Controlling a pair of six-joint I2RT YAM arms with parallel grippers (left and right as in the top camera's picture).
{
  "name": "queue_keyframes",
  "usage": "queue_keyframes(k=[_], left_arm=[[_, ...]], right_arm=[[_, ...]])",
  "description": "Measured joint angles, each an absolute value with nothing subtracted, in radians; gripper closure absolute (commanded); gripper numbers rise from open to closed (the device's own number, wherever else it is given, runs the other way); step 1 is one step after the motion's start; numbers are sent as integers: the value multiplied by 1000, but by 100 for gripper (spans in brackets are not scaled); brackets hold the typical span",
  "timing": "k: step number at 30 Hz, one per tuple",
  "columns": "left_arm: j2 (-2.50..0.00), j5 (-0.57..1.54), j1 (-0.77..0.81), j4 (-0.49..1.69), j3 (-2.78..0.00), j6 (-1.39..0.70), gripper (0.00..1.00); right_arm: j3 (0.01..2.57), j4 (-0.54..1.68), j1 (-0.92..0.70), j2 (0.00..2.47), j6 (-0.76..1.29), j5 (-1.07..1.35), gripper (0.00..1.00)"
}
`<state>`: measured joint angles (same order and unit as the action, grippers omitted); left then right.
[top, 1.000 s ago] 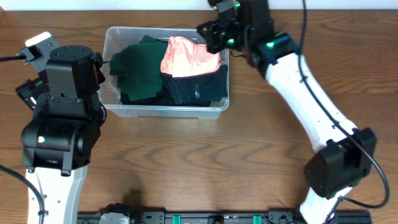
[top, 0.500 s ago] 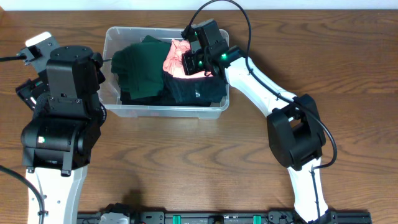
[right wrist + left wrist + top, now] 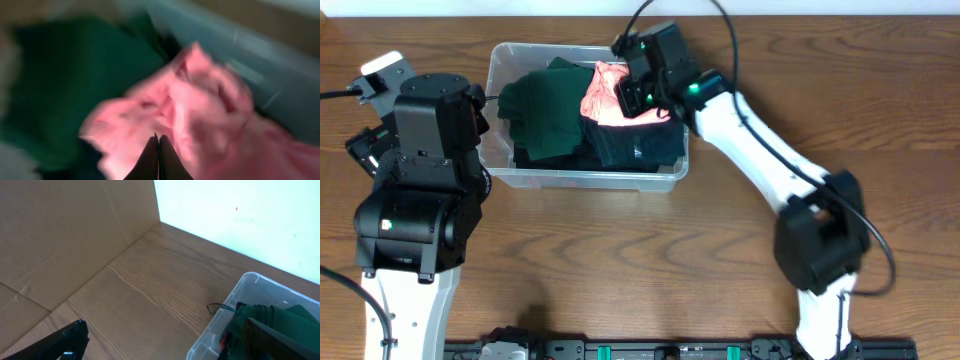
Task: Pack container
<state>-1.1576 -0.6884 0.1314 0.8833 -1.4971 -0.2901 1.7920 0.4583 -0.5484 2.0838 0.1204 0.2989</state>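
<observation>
The clear plastic container [image 3: 585,178] stands at the back of the table, holding dark green clothes [image 3: 545,105] and a pink cloth [image 3: 603,97] on top at its right side. My right gripper [image 3: 640,90] is over the container's right half, just above the pink cloth. In the blurred right wrist view its fingers [image 3: 159,139] are pressed together in front of the pink cloth [image 3: 210,100], with green cloth [image 3: 75,85] to the left. My left gripper [image 3: 162,330] is open and empty, left of the container's corner [image 3: 235,300].
The left arm's body [image 3: 420,170] stands close to the container's left wall. A cardboard wall [image 3: 65,230] and a white wall [image 3: 240,210] bound the table's far left corner. Bare wood [image 3: 650,260] lies in front of the container.
My right gripper came down from the container's back right edge onto the pink cloth, and the arm swung over the bin. The pink cloth looks pushed lower. The left arm has not moved.
</observation>
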Motion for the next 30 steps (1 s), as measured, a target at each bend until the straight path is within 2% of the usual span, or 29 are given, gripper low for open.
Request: queue_keyframes(k=[1, 3, 4, 5, 6, 7, 14, 25, 30], left_arm=[[-1158, -688, 131, 884, -1497, -290, 2], [-1158, -688, 131, 883, -1497, -290, 2], [-1158, -688, 131, 883, -1497, -290, 2], [-1158, -688, 131, 883, -1497, -290, 2], [-1158, -688, 131, 883, -1497, -290, 2], [-1158, -688, 131, 883, -1497, -290, 2], [-1158, -688, 131, 883, -1497, -290, 2], [-1158, -688, 131, 883, -1497, -290, 2], [-1158, -688, 131, 883, -1497, -290, 2]], right_arm=[[1792, 460, -548, 2045, 113, 294, 83], [1792, 479, -546, 1963, 99, 268, 62], [1792, 492, -541, 1917, 96, 251, 41], [1792, 504, -535, 1877, 86, 236, 28], [1792, 520, -526, 1836, 81, 219, 9], [1792, 536, -512, 1794, 73, 205, 1], [1794, 635, -425, 1609, 44, 146, 1], [1794, 897, -413, 1523, 40, 90, 1], [1793, 916, -299, 1459, 39, 61, 1]])
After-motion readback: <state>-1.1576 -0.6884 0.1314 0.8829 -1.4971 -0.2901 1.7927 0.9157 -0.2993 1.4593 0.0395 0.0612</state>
